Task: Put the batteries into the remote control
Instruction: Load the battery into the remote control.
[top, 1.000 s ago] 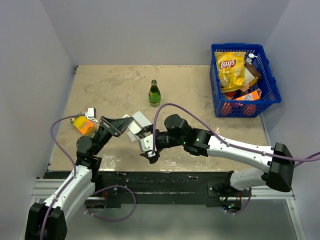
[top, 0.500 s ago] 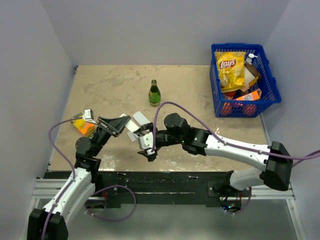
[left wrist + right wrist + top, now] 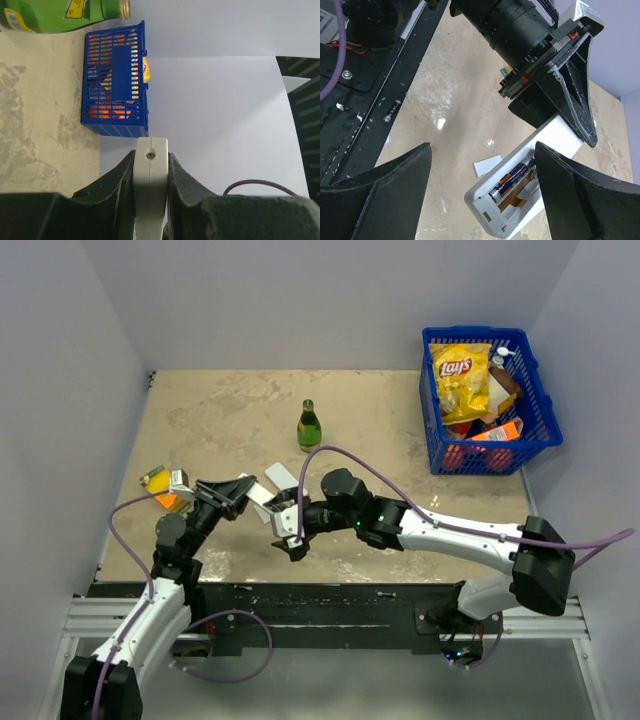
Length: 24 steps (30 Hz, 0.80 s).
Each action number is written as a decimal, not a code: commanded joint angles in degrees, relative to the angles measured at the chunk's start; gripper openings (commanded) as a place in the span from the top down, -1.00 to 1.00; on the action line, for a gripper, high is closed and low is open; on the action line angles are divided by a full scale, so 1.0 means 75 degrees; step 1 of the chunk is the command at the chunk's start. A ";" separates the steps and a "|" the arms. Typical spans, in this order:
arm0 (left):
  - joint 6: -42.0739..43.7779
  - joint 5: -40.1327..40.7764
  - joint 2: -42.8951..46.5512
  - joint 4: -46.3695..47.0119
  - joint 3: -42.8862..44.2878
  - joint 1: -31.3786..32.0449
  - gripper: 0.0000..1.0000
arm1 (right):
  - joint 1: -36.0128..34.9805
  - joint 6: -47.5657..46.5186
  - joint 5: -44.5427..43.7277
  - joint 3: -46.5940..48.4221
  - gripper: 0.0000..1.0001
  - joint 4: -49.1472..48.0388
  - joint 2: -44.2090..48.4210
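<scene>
My left gripper (image 3: 235,490) is shut on the white remote control (image 3: 263,496) and holds it above the table. In the left wrist view the remote (image 3: 150,180) stands edge-on between the fingers. The right wrist view shows the remote (image 3: 512,202) with its compartment open. One dark battery (image 3: 512,181) lies in the near slot; the slot beside it shows bare brown. My right gripper (image 3: 481,148) is open, just in front of that open end, with nothing in it. A small white cover (image 3: 487,165) lies on the table below. Something like a second battery (image 3: 391,111) lies on the black base rail.
A green bottle (image 3: 309,427) stands mid-table. A blue basket (image 3: 490,457) of snacks sits at the back right. An orange carton (image 3: 160,480) lies at the left, behind the left arm. A white flat piece (image 3: 283,476) lies just beyond the remote.
Both arms have crept a little to the left. The left gripper still holds the remote, and the right gripper stays open close beside it.
</scene>
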<state>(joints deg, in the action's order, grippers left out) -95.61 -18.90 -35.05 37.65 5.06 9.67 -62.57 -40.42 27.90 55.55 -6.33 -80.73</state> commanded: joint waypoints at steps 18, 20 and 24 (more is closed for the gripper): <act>0.0382 -0.0233 -0.0272 0.0853 0.1293 -0.0762 1.00 | -0.0072 0.0960 -0.0099 -0.0235 -0.78 0.1993 -0.0546; 0.1611 -0.0281 -0.0179 -0.0231 0.1516 -0.0762 1.00 | -0.0072 0.1146 -0.0169 -0.0071 -0.80 0.1771 -0.0196; 0.3639 -0.0316 -0.0050 -0.1583 0.1926 -0.0762 1.00 | -0.0060 0.1557 -0.0520 0.0456 -0.86 0.1115 0.0239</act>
<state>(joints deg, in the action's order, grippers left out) -81.23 -22.35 -37.82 27.83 12.47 4.82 -62.59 -35.66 25.43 56.40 -3.86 -81.30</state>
